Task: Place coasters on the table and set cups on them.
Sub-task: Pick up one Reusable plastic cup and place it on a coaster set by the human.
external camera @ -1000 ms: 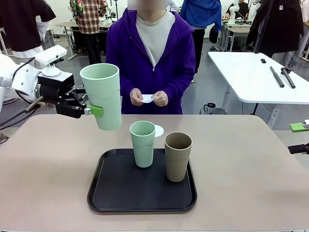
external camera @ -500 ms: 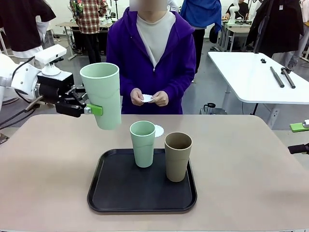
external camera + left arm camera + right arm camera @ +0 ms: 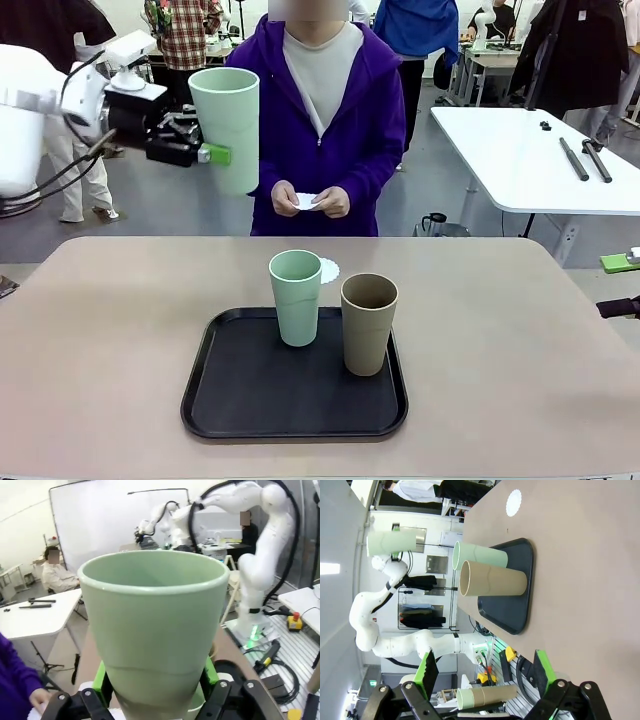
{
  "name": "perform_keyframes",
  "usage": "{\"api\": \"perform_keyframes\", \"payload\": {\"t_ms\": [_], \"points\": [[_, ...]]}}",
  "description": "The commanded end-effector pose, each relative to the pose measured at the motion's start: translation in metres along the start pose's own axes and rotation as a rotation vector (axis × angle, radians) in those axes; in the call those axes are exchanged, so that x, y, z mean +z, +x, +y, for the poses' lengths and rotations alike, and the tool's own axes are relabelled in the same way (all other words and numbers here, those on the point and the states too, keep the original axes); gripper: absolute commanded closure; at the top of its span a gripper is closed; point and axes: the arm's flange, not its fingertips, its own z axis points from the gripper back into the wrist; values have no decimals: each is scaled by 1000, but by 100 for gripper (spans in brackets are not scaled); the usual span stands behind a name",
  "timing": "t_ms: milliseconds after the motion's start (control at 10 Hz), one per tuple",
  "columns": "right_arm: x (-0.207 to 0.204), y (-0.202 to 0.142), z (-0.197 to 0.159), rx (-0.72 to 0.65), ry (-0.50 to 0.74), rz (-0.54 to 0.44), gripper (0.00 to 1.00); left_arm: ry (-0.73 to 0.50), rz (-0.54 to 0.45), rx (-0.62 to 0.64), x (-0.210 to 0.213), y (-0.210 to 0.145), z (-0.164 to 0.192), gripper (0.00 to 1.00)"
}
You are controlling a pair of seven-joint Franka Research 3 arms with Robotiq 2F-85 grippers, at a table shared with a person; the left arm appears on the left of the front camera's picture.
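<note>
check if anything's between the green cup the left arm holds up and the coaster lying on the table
Nothing visible does. The coaster lies bare on the table beyond the tray, and the held cup in the left gripper hangs in open air. The other mint cup on the tray stands close on the robot's side.

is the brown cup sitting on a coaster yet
No, the brown cup stands on the black tray, while the one coaster on the table lies bare beyond the tray.
</note>
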Motion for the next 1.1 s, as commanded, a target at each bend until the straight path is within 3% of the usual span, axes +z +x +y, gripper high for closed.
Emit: {"api": "perform_keyframes", "payload": {"t_ms": [0,300,1000], "points": [[0,3,0,7,23,-12,0,-9,28,49,4,-18,49,15],[0,3,0,7,23,-12,0,-65,14,106,-19,-71,97,15],[0,3,0,7,23,-12,0,-187,-27,194,-111,-164,120,15]]}}
